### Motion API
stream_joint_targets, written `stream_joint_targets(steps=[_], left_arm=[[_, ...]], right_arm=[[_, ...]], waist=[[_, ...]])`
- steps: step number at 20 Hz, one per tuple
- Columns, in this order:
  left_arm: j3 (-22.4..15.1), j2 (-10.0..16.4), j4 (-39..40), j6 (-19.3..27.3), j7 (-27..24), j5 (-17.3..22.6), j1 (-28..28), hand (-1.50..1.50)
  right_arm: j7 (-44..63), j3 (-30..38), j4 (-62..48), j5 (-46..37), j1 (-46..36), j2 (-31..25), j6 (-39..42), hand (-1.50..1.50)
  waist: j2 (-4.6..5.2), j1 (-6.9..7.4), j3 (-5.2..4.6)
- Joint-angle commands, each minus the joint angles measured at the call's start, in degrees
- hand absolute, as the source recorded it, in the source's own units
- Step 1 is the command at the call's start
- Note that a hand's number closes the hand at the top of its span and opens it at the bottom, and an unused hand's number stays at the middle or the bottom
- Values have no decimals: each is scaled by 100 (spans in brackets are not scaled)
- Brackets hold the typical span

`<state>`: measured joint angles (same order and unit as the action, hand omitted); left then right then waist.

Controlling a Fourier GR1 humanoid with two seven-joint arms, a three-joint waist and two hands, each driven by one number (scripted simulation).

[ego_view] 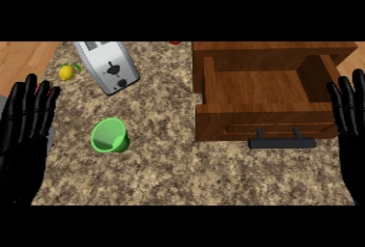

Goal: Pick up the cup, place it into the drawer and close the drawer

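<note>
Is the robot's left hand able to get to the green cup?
Probably yes. The left hand is open at the view's left edge, and the green cup lies to its right with only bare counter between them. The toaster and lemon sit farther back, out of the way.

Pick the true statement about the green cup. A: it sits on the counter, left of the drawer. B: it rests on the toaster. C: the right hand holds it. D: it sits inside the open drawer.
A: the green cup sits on the counter, left of the open drawer.
</note>
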<state>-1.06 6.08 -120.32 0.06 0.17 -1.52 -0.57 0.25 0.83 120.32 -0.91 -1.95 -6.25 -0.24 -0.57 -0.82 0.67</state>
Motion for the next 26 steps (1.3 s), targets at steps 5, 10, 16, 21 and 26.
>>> stream_joint_targets(steps=[5,10,16,21,26], left_arm=[[375,575,206,-1322,-111,1459,-162,-150],[812,307,1468,-1285,358,2525,-225,-150],[1109,497,2593,-1709,-119,2415,-493,-150],[1171,627,3552,-1738,-340,2033,-896,-150],[1097,488,4586,-1711,-1197,1412,-965,-150]], right_arm=[[-440,46,-181,181,95,87,159,-150],[445,-215,-369,462,99,-237,684,-150],[759,29,-936,640,-865,-193,651,-150],[145,328,-1551,693,-904,-336,938,-150],[225,182,-1301,441,-936,-208,768,-150]], waist=[[54,81,-68],[74,53,-73],[66,84,-70],[68,76,-68],[65,61,-69]])
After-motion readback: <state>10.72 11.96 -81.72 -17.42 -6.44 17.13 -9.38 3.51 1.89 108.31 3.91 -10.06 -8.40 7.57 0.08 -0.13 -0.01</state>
